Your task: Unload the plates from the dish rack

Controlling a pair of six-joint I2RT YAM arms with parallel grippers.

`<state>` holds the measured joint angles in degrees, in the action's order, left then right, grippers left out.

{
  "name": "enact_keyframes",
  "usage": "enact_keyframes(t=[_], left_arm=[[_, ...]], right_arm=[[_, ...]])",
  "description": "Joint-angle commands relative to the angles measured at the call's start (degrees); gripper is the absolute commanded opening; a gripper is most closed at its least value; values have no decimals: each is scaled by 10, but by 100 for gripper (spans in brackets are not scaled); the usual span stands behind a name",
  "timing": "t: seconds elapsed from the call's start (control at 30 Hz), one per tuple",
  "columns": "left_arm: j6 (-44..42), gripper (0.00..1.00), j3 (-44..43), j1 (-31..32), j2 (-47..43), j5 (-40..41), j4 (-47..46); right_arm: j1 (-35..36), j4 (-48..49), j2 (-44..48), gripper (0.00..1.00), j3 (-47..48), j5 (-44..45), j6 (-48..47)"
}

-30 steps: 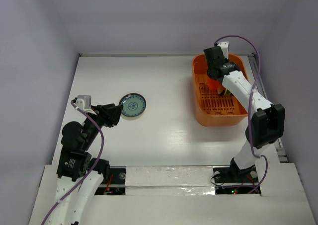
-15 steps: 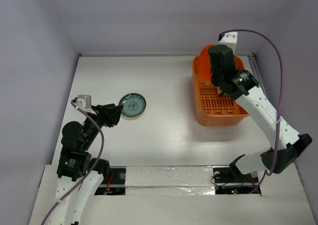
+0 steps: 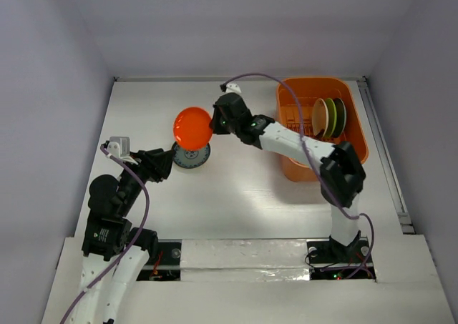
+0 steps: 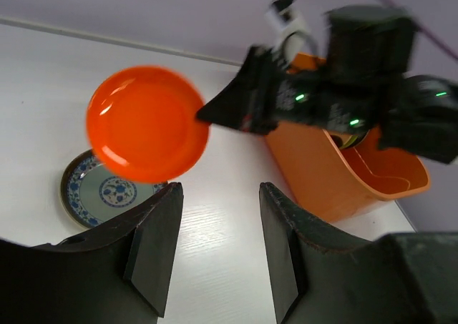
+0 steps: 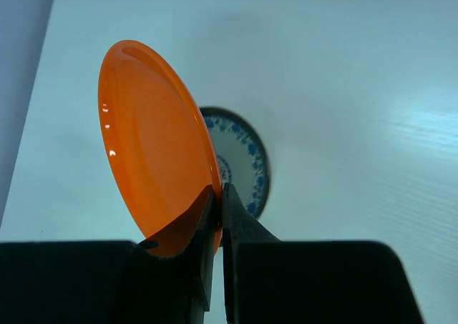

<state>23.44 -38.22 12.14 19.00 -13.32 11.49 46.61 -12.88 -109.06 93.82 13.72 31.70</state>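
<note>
Red-orange plate (image 3: 193,126) is out of the dish rack (image 3: 315,81) and in the air over the left-centre of the desk (image 3: 243,195). It's directly above the patterned plate (image 3: 192,159), which lies flat on the desk. It's tilted well off flat, face toward the left arm's camera. It looks clear of the patterned plate, but the views overlap, so no firm call on contact.

Progress, judged from what's lying where:
- one plate down (patterned)
- one in transit (red-orange), not yet set down
- upright row of plates (image 3: 329,116) left at the rack's far-right end; I count about three: cream/tan, dark, yellow-green. Exact count is unclear because they overlap.
- so roughly two fifths done once this one lands

Right jaws: closed tight on the near rim of the red-orange plate. In the wrist view the two fingers (image 5: 232,227) pinch the edge with almost no gap. It's an edge grip only, nothing supports the plate from below. Right arm (image 3: 286,141) is stretched leftward from the rack side.

Left jaws: open, moderate gap, holding nothing. They sit low, just beside the patterned plate on its near-left side, not touching it as far as I can see.

Risk guess: the thin rim pinch could let the plate pivot when lowered onto the patterned one.
</note>
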Motion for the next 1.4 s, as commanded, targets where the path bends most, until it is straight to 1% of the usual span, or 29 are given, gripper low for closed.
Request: enact_keyframes(t=[0.0, 0.2, 0.3, 0.37, 0.43, 0.67, 0.7, 0.73, 0.8, 0.83, 0.87, 0.9, 0.97, 1.0, 1.07, 1.2, 1.27, 1.3, 1.33, 1.37], left_arm=[[-2, 43, -5, -4, 4, 2, -16], [-2, 43, -5, -4, 3, 0, -17], [-2, 43, -4, -4, 2, 0, -18], [-2, 43, -4, -4, 3, 0, -18], [-2, 43, -4, -4, 3, 0, -20], [-2, 43, -2, -4, 2, -4, -20], [-2, 43, -2, -4, 2, -3, -21], [-2, 43, -2, -4, 1, -4, -21], [-2, 43, -2, -4, 1, -4, -22], [-2, 43, -2, -4, 0, -4, -21], [-2, 43, -2, -4, -1, -4, -21], [-2, 43, -1, -4, -1, -5, -21], [-2, 43, -1, -4, -2, -7, -23], [-1, 44, 0, -4, -2, -8, -23], [-1, 43, 0, -4, -4, -9, -23], [-1, 44, 0, -4, -6, -8, -23], [-1, 44, 0, -4, -7, -10, -23], [-1, 44, 1, -4, -7, -10, -23], [-1, 44, 1, -4, -7, -10, -24], [-1, 44, 1, -4, -7, -13, -24]], right_arm=[[4, 114, -24, 0, 26, -90, 93], [9, 165, -84, 0, -15, -110, 145], [9, 174, -102, 2, -27, -117, 158], [9, 171, -105, 4, -33, -114, 161], [9, 180, -101, 7, -58, -109, 165], [9, 182, -96, 9, -87, -89, 175], [9, 180, -97, 11, -89, -90, 174], [9, 177, -98, 18, -89, -90, 173], [9, 173, -99, 23, -94, -91, 169], [9, 173, -98, 28, -98, -91, 168], [9, 173, -96, 37, -102, -89, 167], [9, 175, -90, 39, -107, -89, 165], [15, 175, -82, 52, -121, -86, 158], [15, 172, -74, 57, -125, -84, 153], [20, 155, -64, 60, -127, -63, 137], [20, 112, -19, 60, -149, -25, 112], [20, 99, 23, 59, -166, 9, 93], [20, 79, 38, 56, -170, 24, 86], [20, 66, 54, 50, -173, 43, 79], [20, 53, 90, 32, -176, 87, 61]])
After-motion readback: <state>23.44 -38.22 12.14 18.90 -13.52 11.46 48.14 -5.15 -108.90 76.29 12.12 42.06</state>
